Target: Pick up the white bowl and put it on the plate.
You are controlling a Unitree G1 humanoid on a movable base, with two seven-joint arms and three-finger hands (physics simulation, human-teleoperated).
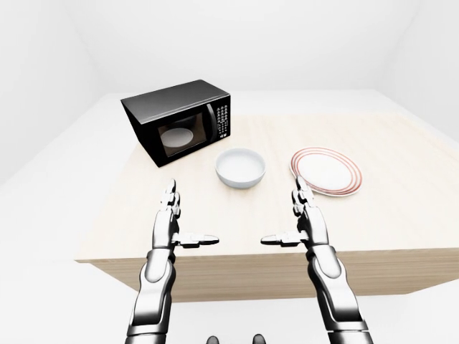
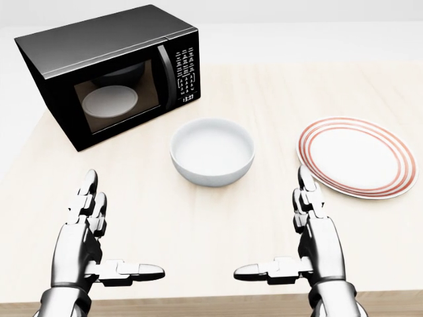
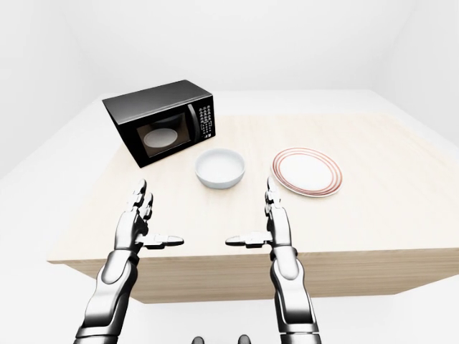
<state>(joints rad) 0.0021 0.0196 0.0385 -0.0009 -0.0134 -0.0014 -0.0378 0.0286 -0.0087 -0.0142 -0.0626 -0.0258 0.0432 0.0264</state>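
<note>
Step in hand, as I read it: reach and grasp, nothing picked up yet. Round white ceramic bowl point(image 2: 212, 151) sits upright at centre of the head view on the pale wood tabletop point(image 2: 264, 92), below-right of the black microwave oven point(image 2: 109, 72). White round plate with red concentric rim rings point(image 2: 357, 156) lies at right, apart from the bowl, bare.

Left hand point(image 2: 89, 241) at lower left, right hand point(image 2: 307, 241) at lower right: both released, fingers extended, thumbs pointing inward, holding nothing, well short of the bowl.

Doing it well, my judgement:
- Right hand is on the plate's side, so it looks like the better pick; come in toward the bowl's right rim.
- Pinch the rim wall, thumb inside and fingers outside; wall looks smooth, so likely slippery.
- Lift straight up to clear the plate's edge, then centre within the rings.
- Keep away from the microwave.

Writing: microwave keypad and a small white digit display are visible; digits too small to read reliably. No brand seen.
</note>
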